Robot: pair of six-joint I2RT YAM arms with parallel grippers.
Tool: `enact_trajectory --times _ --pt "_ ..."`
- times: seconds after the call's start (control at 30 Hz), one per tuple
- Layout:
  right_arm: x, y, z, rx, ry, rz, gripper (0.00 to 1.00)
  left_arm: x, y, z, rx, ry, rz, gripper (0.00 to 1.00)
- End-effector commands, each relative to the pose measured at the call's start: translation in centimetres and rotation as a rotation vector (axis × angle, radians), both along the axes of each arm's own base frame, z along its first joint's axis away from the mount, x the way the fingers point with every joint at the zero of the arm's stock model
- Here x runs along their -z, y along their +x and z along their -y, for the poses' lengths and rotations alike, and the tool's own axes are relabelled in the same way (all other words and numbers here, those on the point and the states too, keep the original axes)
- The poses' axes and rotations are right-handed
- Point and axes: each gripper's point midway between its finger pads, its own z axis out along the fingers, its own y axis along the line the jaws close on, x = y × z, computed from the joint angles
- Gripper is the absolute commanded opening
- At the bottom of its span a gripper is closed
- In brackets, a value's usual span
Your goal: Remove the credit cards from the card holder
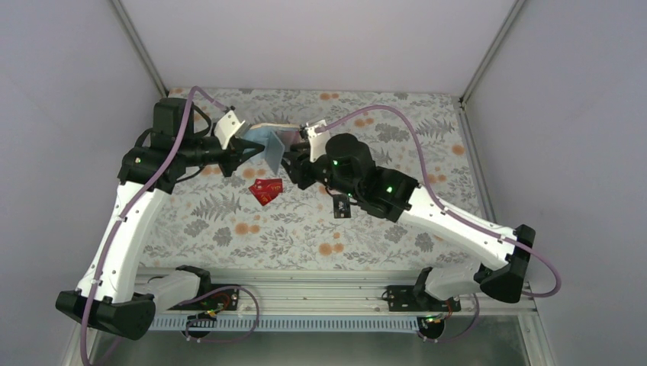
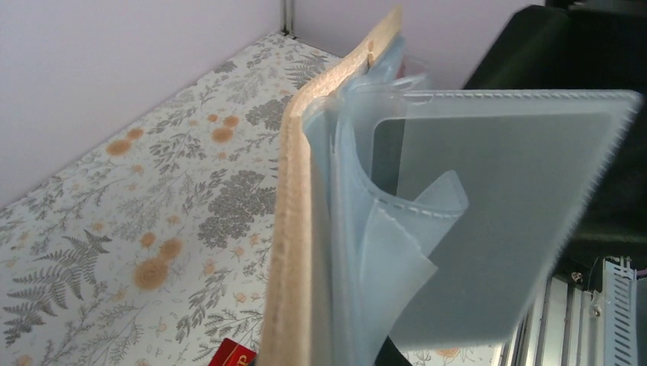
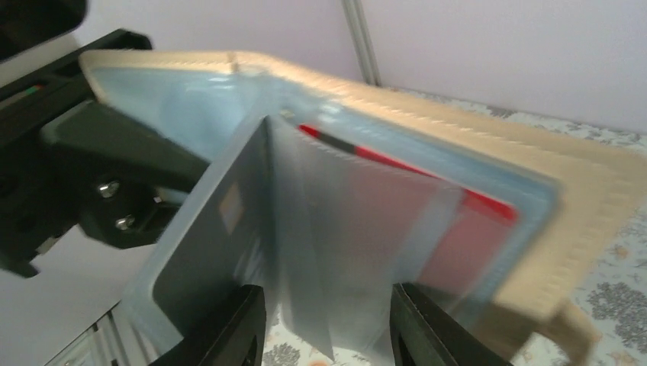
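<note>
My left gripper is shut on the tan edge of the card holder and holds it open above the table. Its pale blue sleeves fan out. My right gripper is open, its two black fingers straddling the lower edges of the sleeves. One sleeve holds a dark credit card with a chip. A red credit card sits in a pocket against the tan cover. Two red credit cards lie overlapping on the table below the holder; a corner of one shows in the left wrist view.
The floral tablecloth covers the table, boxed in by white walls on three sides. A small black piece with a white mark shows beside the right arm; I cannot tell what it is. A metal rail with the arm bases runs along the near edge.
</note>
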Motion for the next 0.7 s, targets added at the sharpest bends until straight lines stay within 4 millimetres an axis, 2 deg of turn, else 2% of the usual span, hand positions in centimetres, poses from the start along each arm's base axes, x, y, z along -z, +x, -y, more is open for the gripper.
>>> enact_trajectory --times 0.0,0.13,0.3,0.43,0.53,0.67 --pt "-1.5 -1.4 -0.8 0.008 -0.015 0.026 0.42 -0.5 0.2 0.2 0.002 -0.015 0.019 0.03" --pt "-2.6 -3.0 -2.1 -0.055 -0.012 0.041 0.40 -0.5 0.2 0.3 0.006 -0.015 0.017 0.02" --pt "-2.5 -2.8 -3.3 -0.084 -0.021 0.050 0.38 -0.8 -0.2 0.6 0.036 -0.028 0.019 0.02" --pt "-3.4 -1.6 -2.7 -0.037 -0.003 0.089 0.35 -1.6 -2.3 1.5 0.152 -0.080 0.015 0.02" --pt "-4.0 -1.4 -2.9 -0.082 0.013 0.110 0.36 -2.6 -3.5 1.9 0.211 -0.105 0.028 0.02" --pt "-4.8 -2.3 -3.1 -0.171 0.047 0.159 0.46 -3.2 -5.0 2.1 0.278 -0.130 0.042 0.02"
